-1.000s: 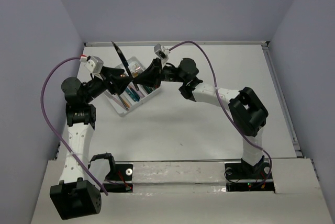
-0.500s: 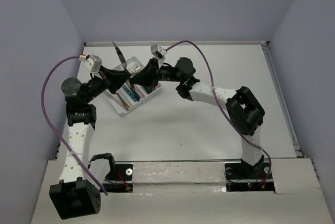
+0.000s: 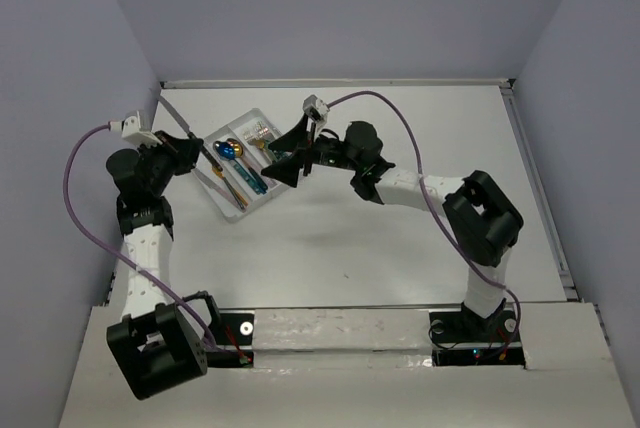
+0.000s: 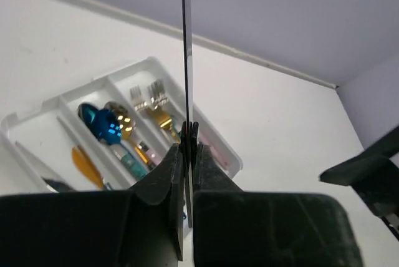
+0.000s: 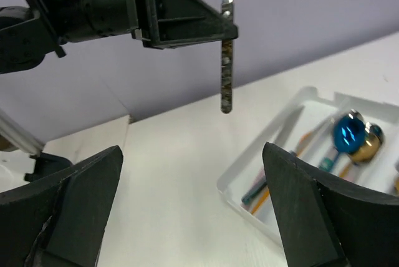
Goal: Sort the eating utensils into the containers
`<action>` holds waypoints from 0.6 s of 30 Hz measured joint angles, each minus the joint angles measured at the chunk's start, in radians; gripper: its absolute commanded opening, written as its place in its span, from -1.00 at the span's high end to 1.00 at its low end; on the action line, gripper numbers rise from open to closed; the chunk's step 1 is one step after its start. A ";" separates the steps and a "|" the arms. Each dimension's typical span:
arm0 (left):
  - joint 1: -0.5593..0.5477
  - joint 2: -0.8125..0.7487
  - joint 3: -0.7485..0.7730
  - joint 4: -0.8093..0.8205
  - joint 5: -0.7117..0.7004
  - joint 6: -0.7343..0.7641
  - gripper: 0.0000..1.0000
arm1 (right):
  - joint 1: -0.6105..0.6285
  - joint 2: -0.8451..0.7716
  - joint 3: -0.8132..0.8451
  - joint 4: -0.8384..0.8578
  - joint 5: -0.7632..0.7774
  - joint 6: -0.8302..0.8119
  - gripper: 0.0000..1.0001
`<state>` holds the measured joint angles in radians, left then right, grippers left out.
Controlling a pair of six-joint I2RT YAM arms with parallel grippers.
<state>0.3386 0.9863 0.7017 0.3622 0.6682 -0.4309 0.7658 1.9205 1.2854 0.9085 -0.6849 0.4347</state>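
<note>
Left gripper [image 4: 189, 155] is pressed tight on a knife [image 4: 186, 61], blade up and dark handle hanging below the jaws, in the air near the tray [image 4: 143, 62]. Right gripper [image 5: 190, 198] is spread wide, holds nothing and hovers by the tray's other side. In the tray we see a blue spoon [image 4: 103, 123], gold spoon [image 4: 121, 114], forks [image 4: 149, 95], an orange piece [image 4: 84, 161] and more. We judge the task nearly done: we spot nothing else loose, and the knife isn't dropped in yet. White table [image 3: 400, 238], plain lilac-grey walls [image 3: 350, 8].
</note>
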 measured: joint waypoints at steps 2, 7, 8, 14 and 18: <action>0.003 0.026 -0.031 -0.032 -0.053 0.000 1.00 | -0.008 -0.044 -0.050 -0.053 0.056 -0.028 -0.99; 0.003 0.142 -0.042 -0.061 -0.095 -0.001 1.00 | -0.023 -0.155 -0.143 -0.119 0.153 -0.099 -0.99; 0.005 0.169 -0.042 -0.063 -0.098 -0.002 1.00 | -0.023 -0.172 -0.158 -0.124 0.163 -0.111 -0.99; 0.034 0.274 -0.071 -0.061 -0.126 -0.006 1.00 | -0.020 -0.211 -0.213 -0.166 0.207 -0.164 -0.99; 0.041 0.344 -0.073 -0.042 -0.124 -0.013 1.00 | -0.020 -0.211 -0.243 -0.196 0.230 -0.185 -0.99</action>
<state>0.3798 1.3304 0.6289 0.3202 0.5438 -0.4438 0.7456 1.7092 1.0424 0.7128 -0.4545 0.2493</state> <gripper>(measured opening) 0.121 0.995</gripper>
